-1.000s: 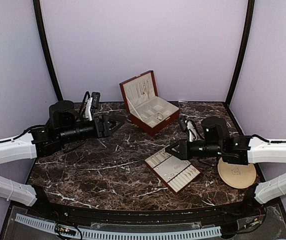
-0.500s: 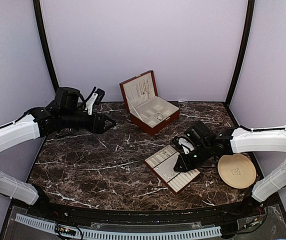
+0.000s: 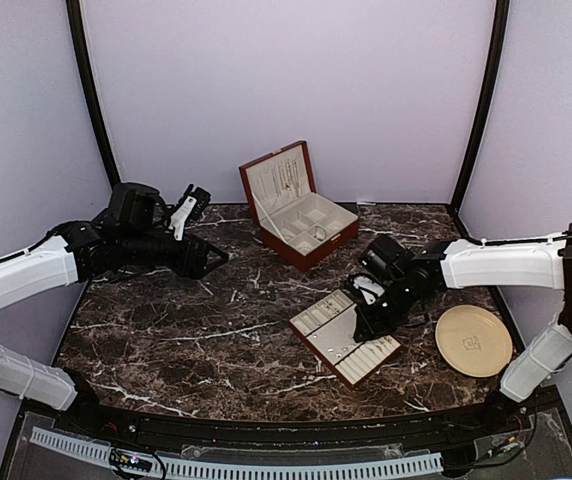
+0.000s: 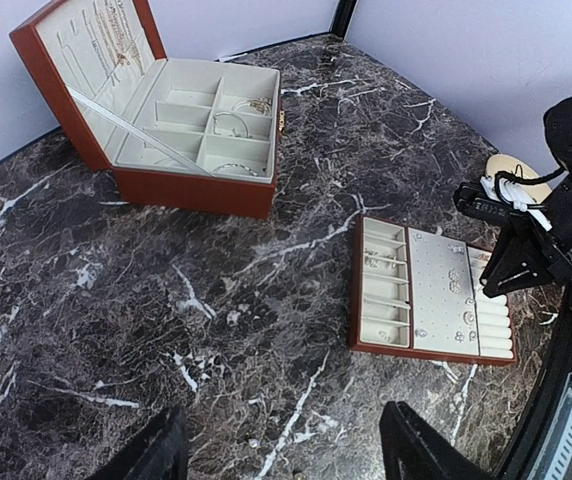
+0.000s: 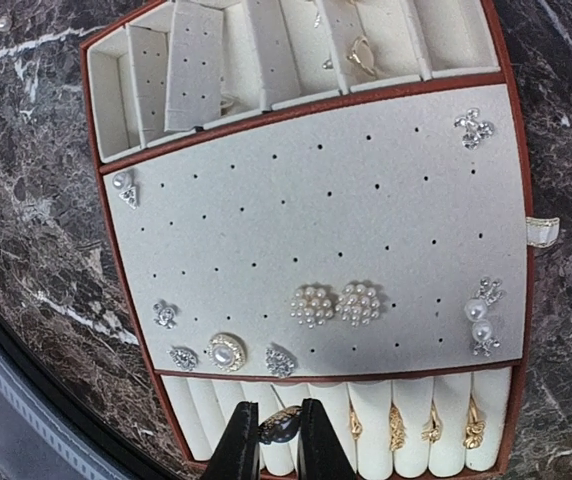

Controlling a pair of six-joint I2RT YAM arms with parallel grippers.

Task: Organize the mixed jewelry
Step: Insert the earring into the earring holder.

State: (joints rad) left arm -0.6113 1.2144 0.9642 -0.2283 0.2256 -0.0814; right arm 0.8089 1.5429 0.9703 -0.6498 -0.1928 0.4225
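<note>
The mixed jewelry lies mostly in a flat red-brown tray: pearl-cluster earrings and small silvery studs on its perforated pad, gold rings in the ring rolls. Over the ring rolls at the tray's end, my right gripper is shut on a small dark ring. From above it points down at the tray. My left gripper hovers open over the table's left side with nothing in it, its fingers wide apart.
An open red-brown box with cream compartments holding a few chains stands at the back centre. A round beige plate lies right of the tray. A tiny loose bead lies on the marble below the left gripper, another beside the tray.
My right arm has swung in and tipped down, bringing its gripper from above the tray's far corner onto the ring rolls. The left gripper has drawn back a little to the left.
</note>
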